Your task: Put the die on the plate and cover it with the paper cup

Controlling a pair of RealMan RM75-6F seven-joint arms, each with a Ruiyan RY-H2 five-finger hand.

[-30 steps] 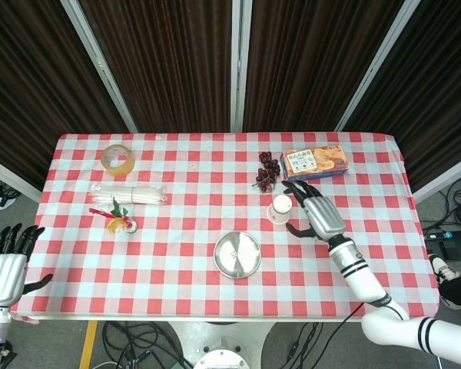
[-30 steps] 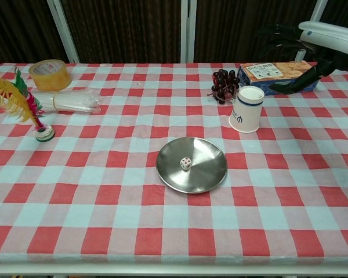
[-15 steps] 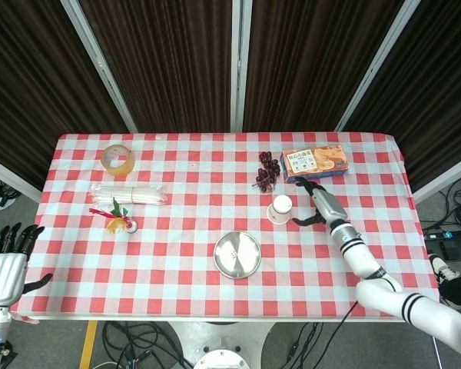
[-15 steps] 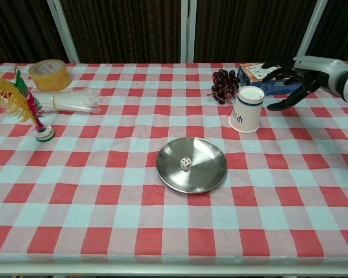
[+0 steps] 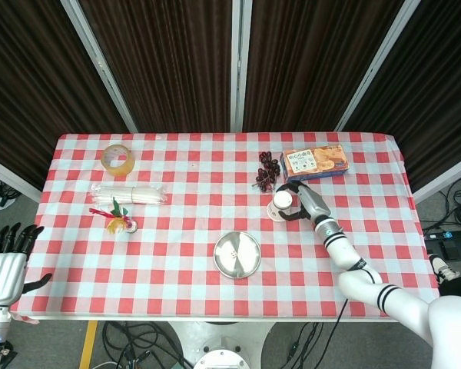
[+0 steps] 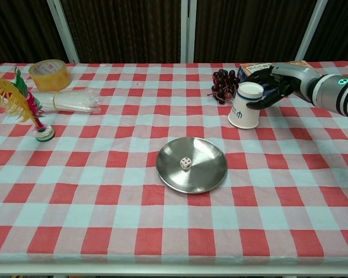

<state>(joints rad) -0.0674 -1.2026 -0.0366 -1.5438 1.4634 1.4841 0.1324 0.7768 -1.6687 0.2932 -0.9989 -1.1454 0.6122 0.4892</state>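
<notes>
die: small white die w/ red pips (image 6: 186,163) sits on round shiny metal plate (image 6: 209,179), approx centre. Uncovered.
plate: near table mid, front of centre; nothing else on it.
cup: white paper cup w/ blue band (image 6: 244,106), upside down, behind-right of plate, apart from it. In head view cup (image 5: 281,204) is just right of plate's far side.
R hand: right hand (image 6: 276,83) at the cup's right side, fingers curled round upper part, touching it; looks like a grasp, but cup base edge is still on the red-white checked tablecloth (image 6: 93,191).
L hand: left hand (image 5: 4,265) off table at front-left corner, fingers spread, holds nothing.
other: dark grape bunch (image 6: 223,84) + biscuit box (image 5: 313,162) just behind cup; yellow tape roll (image 6: 49,74), bag of clear straws (image 6: 69,101), feather shuttlecock (image 6: 20,104) far left.
</notes>
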